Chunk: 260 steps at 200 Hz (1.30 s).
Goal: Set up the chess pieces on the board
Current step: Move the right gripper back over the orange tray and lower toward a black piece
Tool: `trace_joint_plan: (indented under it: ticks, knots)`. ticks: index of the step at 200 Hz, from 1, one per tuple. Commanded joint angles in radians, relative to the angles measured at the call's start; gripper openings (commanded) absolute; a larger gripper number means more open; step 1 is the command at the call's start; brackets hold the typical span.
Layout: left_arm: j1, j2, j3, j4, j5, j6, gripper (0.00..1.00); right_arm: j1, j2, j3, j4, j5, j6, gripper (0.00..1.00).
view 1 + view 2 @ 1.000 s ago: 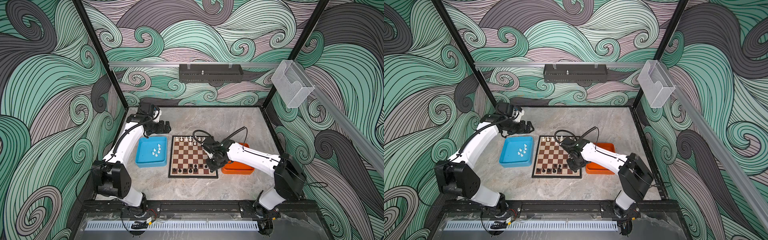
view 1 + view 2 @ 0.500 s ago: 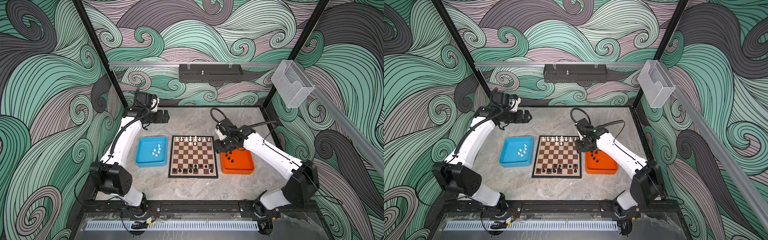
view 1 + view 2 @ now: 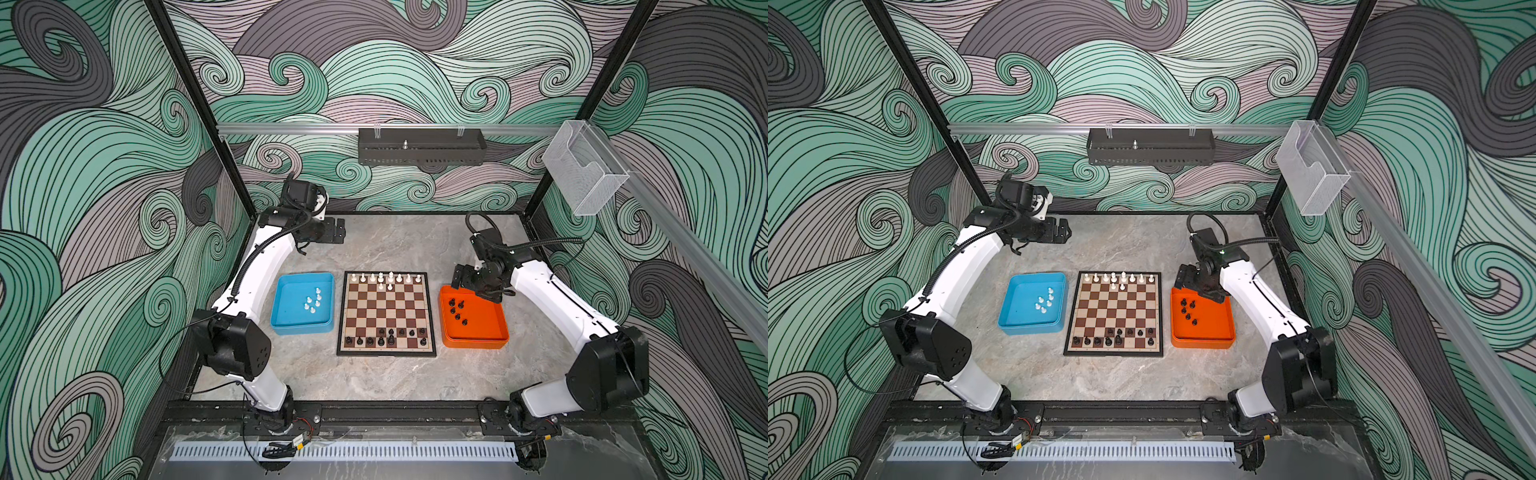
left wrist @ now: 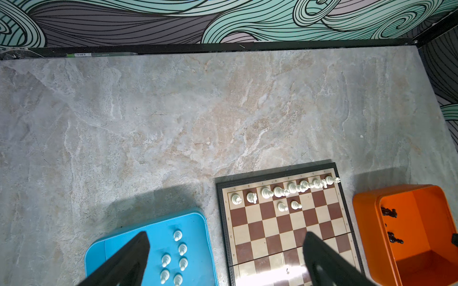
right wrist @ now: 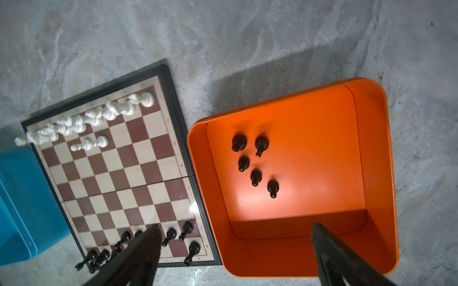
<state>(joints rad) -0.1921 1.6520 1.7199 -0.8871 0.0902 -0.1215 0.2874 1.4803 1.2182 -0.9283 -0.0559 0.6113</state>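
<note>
Squarely on the marbled table [image 3: 386, 245], flat, between a blue tray [image 3: 301, 328] on the left and an orange tray [image 3: 473, 343] on the right in both top views: the board [image 3: 386, 311]. Brown and cream checks, pale margin with small printed marks, black patterned frame, a fold seam across the middle in the right wrist view. Small glare patch on its near half. Sized to those squares, the chess pieces, glossy plastic. Along the far edge, white chess pieces [image 3: 372, 277] upright in a filled row, with two more round-headed ones just in front, side by side near the middle. Along the near edge, black chess pieces [image 3: 380, 341] in two part-filled rows, gaps among them, one taller than its neighbours. Six loose white pieces [image 4: 182, 248] standing clustered in the blue tray; five loose black pieces [image 5: 255, 175] upright in the orange tray, toward its board side. Left gripper [image 3: 341, 231] held high over bare table beyond the blue tray, well apart from the board, fingers [image 4: 128, 260] spread wide with only air between. Right gripper [image 5: 235, 226] above the far edge of the orange tray, fingers [image 5: 334, 252] likewise far apart, gripping nothing, clear of the black pieces below.
</note>
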Motion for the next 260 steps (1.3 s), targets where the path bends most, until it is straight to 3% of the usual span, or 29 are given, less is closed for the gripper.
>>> trace_joint_plan:
  ticks: [1,30,112,153,260]
  knots:
    - [-0.003,0.005,0.028,-0.023,-0.024,0.015,0.99,-0.046,0.026,-0.048,0.025,-0.060,0.131,0.87]
    - [-0.002,0.015,0.021,-0.015,-0.015,0.034,0.99,-0.088,0.061,-0.090,0.074,-0.106,0.198,0.71]
    - [-0.002,0.035,-0.010,-0.004,0.001,0.051,0.99,-0.109,0.172,-0.111,0.145,-0.127,0.271,0.49]
    - [-0.003,0.036,-0.017,-0.003,-0.002,0.058,0.99,-0.110,0.217,-0.117,0.169,-0.124,0.271,0.41]
    - [-0.003,0.059,-0.011,-0.003,-0.004,0.059,0.99,-0.117,0.275,-0.112,0.195,-0.108,0.246,0.32]
